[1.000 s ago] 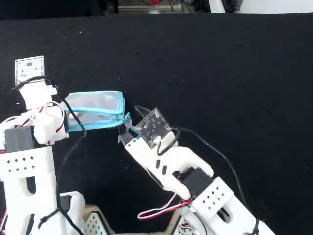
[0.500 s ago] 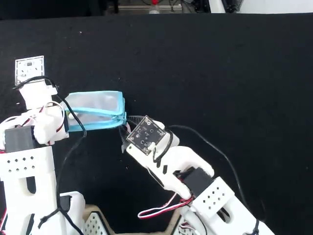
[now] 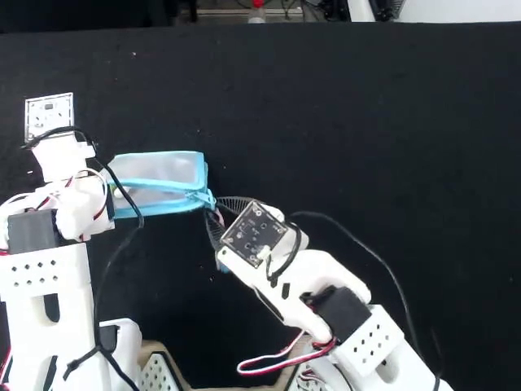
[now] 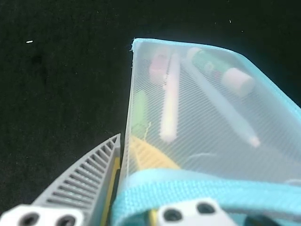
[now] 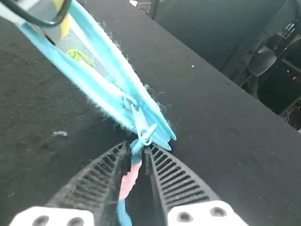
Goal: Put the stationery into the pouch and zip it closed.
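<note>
Now, stage: all the stationery (image 4: 170, 101) that you can see lies inside the translucent mesh pouch with light-blue trim (image 4: 202, 117), so I judge that only the zipping is in hand.
Pouch position: it is toward the left side of the black cloth table (image 3: 366, 122), with its zipper edge on the robot's side.
Left gripper (image 3: 111, 199): it is closed on the end of the pouch far from the slider (image 5: 128, 101), and one grey ribbed finger (image 4: 89, 188) lies against the mesh wall. The reason, I think, is to anchor the pouch, so that a pull on the zipper does not drag it along.
Right gripper (image 5: 136, 147): the jaws are almost together, with only a thin slit between them. In this slit sits the pink tab (image 5: 128, 180) that hangs under the light-blue zipper pull (image 5: 140, 123).
Zipper: the slider stands at the pouch corner nearest to the right gripper. Whether the teeth behind it are fully joined, you cannot tell from these views.
Risk: the tab looks small and soft, so it may slip out if you pull at an angle to the zipper line.
</note>
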`<state>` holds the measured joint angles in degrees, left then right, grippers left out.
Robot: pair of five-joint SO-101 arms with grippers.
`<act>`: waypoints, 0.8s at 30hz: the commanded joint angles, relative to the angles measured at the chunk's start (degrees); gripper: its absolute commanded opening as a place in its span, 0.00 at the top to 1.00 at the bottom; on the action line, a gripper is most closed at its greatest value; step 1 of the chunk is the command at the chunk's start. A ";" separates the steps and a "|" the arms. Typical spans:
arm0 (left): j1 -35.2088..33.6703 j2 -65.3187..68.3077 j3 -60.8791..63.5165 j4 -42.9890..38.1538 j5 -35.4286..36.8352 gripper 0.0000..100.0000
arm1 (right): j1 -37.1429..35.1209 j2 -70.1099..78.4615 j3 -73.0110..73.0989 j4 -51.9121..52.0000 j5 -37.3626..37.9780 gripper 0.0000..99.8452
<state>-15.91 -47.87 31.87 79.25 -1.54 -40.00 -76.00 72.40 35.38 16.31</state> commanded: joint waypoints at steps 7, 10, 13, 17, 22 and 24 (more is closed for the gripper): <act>-0.40 -0.18 -0.04 -0.44 0.53 0.97 | 0.70 -0.92 3.12 -7.56 -4.22 0.95; -0.31 -0.18 -0.04 -0.44 0.53 0.97 | 0.70 -0.92 3.03 -8.44 -9.23 0.89; -0.31 -0.18 -0.04 -0.44 0.53 0.97 | 0.70 -0.92 2.86 -8.53 -11.08 0.86; -0.31 -0.18 -0.04 -0.44 0.53 0.97 | 0.70 -0.92 3.12 -8.35 -10.99 0.87; -0.40 -0.18 -0.04 -0.44 0.62 0.97 | 0.79 -0.84 4.62 -9.49 -10.73 0.87; -0.40 -0.18 -0.04 -0.44 0.62 0.97 | 1.67 -0.84 5.41 -10.29 -10.02 0.87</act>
<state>-15.91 -47.87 31.87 79.25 -1.54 -40.00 -76.18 77.49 27.82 5.76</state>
